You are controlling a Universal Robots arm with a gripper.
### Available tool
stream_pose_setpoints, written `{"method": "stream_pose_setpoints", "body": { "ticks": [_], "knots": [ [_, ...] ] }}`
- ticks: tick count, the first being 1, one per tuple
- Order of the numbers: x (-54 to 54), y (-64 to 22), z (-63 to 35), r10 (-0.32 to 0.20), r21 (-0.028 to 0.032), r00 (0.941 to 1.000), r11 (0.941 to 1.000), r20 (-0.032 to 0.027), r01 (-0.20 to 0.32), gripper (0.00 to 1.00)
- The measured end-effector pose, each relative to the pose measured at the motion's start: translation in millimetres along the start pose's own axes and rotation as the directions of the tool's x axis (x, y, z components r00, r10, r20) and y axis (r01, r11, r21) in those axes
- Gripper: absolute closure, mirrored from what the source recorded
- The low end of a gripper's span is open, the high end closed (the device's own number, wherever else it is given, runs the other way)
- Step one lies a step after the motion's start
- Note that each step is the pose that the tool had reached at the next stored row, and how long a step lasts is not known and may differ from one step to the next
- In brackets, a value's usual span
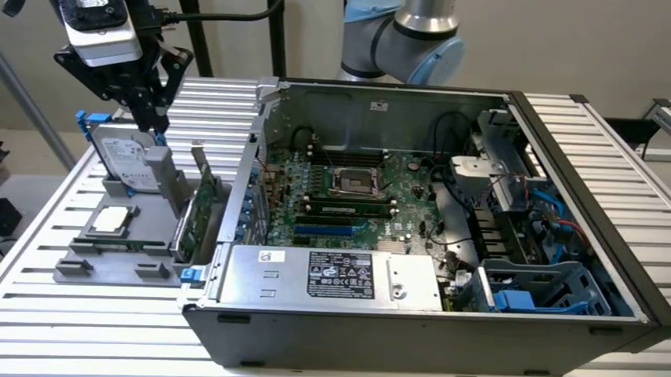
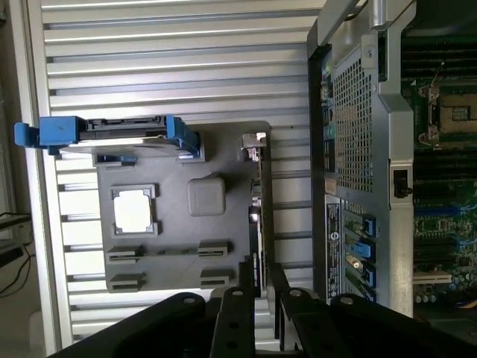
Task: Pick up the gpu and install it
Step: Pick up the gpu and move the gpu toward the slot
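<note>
On the slatted table (image 1: 94, 314) the open computer case (image 1: 419, 334) lies at the exterior view's right, with the holder tray (image 1: 115, 251) just beside it at the left. At the tray's far end the hard drive (image 1: 128, 161) stands upright; nearer, the processor chip (image 1: 112, 221) lies flat. The gpu (image 1: 197, 224) stands on edge along the tray's side nearest the case. The gripper (image 1: 155, 126) hangs above the tray's far part. Inside the case, the motherboard (image 1: 357, 200) lies in the middle, the power supply (image 1: 330, 273) along the near wall, and the drive cage (image 1: 545, 287) in the near right corner.
</note>
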State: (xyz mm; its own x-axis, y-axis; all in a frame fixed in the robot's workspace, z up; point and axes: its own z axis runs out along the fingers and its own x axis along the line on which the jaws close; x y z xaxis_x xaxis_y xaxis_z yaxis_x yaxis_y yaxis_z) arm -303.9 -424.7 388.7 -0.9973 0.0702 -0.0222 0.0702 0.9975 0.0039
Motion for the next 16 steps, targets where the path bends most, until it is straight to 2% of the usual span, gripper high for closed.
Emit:
{"method": "stream_pose_setpoints", "body": {
  "ticks": [2, 5, 7, 9, 12, 16],
  "knots": [
    [0.0, 0.0, 0.0, 0.0, 0.0, 1.0, 1.0, 0.0, 0.0, 0.64],
    [0.0, 0.0, 0.0, 0.0, 0.0, 1.0, 1.0, 0.0, 0.0, 0.58],
    [0.0, 0.0, 0.0, 0.0, 0.0, 1.0, 1.0, 0.0, 0.0, 0.46],
    [0.0, 0.0, 1.7, 0.0, 0.0, 1.0, 1.0, 0.001, 0.0, 0.46],
    [0.3, -0.1, 7.1, 0.0, -0.0004, 1.0, 1.0, 0.0058, 0.0, 0.46],
    [1.1, -0.4, 14.5, 0.0, -0.0004, 1.0, 1.0, 0.0067, 0.0, 0.46]
  ]
}}
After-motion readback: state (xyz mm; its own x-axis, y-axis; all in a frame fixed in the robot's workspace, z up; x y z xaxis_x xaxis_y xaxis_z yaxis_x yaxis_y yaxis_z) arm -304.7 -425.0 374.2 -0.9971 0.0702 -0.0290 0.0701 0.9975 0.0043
